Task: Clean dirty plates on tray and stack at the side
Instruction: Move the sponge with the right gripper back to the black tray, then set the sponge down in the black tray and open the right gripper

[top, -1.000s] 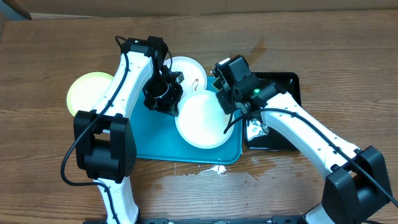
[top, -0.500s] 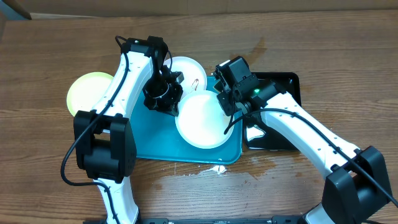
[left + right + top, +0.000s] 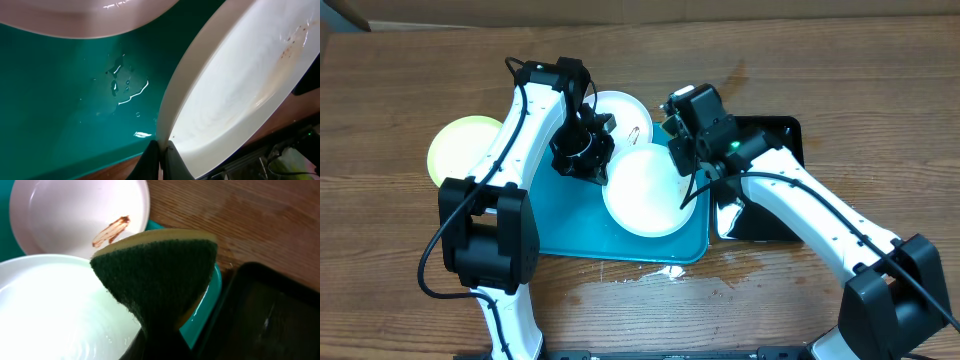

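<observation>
On the turquoise tray are two white dirty plates. The near one is tilted, and my left gripper is shut on its left rim. In the left wrist view the gripper pinches that rim, and brown specks dot this plate. The far plate has a brown smear. A lime-green plate lies on the table left of the tray. My right gripper is shut on a green-and-yellow sponge, which hangs above the near plate's right rim.
A glossy black tray sits against the turquoise tray's right side, with a reflection of my right arm in it. Water and white flecks lie on the wooden table in front of the tray.
My right gripper has shifted slightly toward the far side with the sponge. The left gripper and the plates have not moved.
</observation>
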